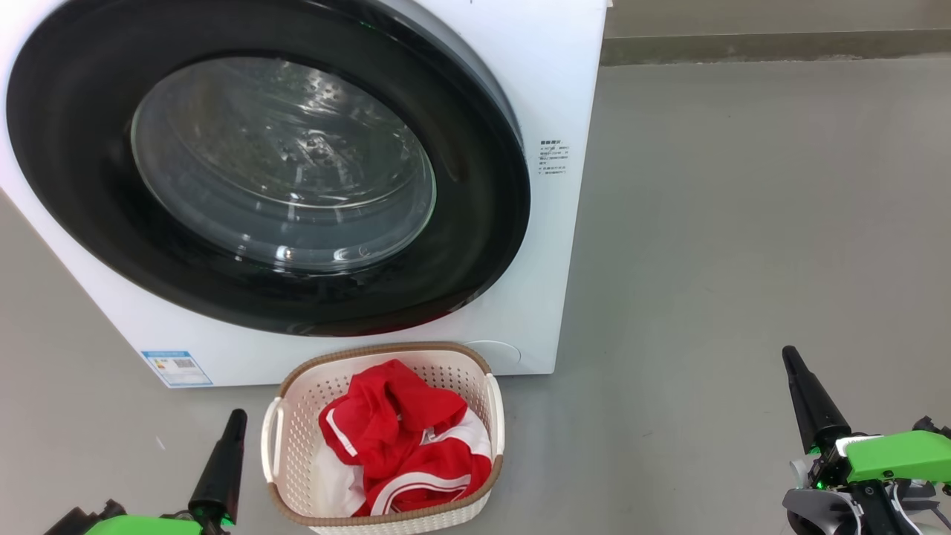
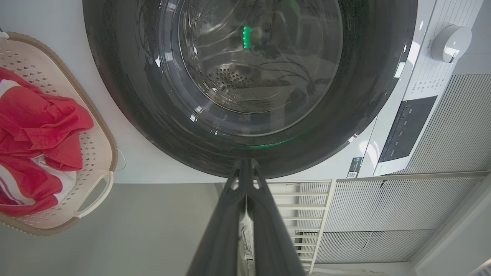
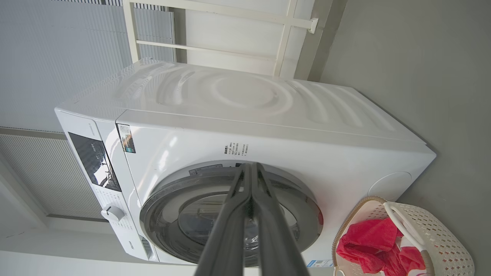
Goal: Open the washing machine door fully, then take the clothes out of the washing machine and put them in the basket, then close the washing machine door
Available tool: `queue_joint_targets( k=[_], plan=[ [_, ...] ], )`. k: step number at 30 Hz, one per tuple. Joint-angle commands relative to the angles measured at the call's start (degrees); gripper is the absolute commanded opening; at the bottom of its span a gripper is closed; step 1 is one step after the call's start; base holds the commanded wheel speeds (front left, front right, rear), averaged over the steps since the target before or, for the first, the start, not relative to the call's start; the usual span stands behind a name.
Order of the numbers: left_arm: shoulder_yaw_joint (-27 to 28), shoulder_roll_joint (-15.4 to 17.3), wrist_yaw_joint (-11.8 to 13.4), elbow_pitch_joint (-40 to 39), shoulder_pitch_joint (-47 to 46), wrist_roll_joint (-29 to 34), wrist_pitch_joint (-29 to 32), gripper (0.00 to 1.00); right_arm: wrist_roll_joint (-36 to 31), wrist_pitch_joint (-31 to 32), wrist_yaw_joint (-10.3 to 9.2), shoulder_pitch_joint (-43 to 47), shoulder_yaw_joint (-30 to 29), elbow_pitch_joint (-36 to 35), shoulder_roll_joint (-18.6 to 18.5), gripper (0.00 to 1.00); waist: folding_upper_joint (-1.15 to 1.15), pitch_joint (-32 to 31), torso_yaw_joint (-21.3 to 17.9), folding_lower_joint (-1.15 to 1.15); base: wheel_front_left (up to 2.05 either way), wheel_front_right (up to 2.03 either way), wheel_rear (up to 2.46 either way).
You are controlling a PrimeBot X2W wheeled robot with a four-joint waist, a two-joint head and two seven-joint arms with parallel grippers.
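Okay, head view: left gripper (image 1: 236,417) sits low at lower left, fingers clenched together and holding nothing. It points up toward the washer (image 1: 553,89), just left of the basket (image 1: 386,348). Right gripper (image 1: 789,357) is at lower right, also clenched with nothing in it, well apart from the washer and basket, over grey floor (image 1: 743,223). Door (image 1: 275,163) lies flat against the washer front and looks shut. Clothes (image 1: 401,438) are piled in the basket, which stands on the floor just in front of the washer, below the door. Floor right of the washer is open up to the wall base.

Left wrist view: closed fingers run up to the door's black rim; cannot tell contact from this angle. Drum (image 2: 234,78) holes show through the glass. Basket with clothes at left edge, dial (image 2: 450,42) and dark panel (image 2: 406,128) at right, ribbed wall behind.

Right wrist view: shut fingers point at the door. Washer seen nearly whole, white rack (image 3: 284,34) behind it, basket in lower right corner beside the washer.
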Motion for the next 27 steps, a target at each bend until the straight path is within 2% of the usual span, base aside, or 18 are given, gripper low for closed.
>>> queue_joint_targets(
  k=[1,27],
  plan=[
    [2.0,0.6,-0.4,-1.5,-2.2,-0.4,0.2,0.00,0.3,0.3,0.03,-2.4,1.0,-1.7,-0.5,0.00,0.00,0.0,0.0,0.00,0.00,0.00,0.00],
    [2.0,0.6,-0.4,-1.5,-2.2,-0.4,0.2,0.00,0.3,0.3,0.03,-2.4,1.0,-1.7,-0.5,0.00,0.00,0.0,0.0,0.00,0.00,0.00,0.00]
  ],
)
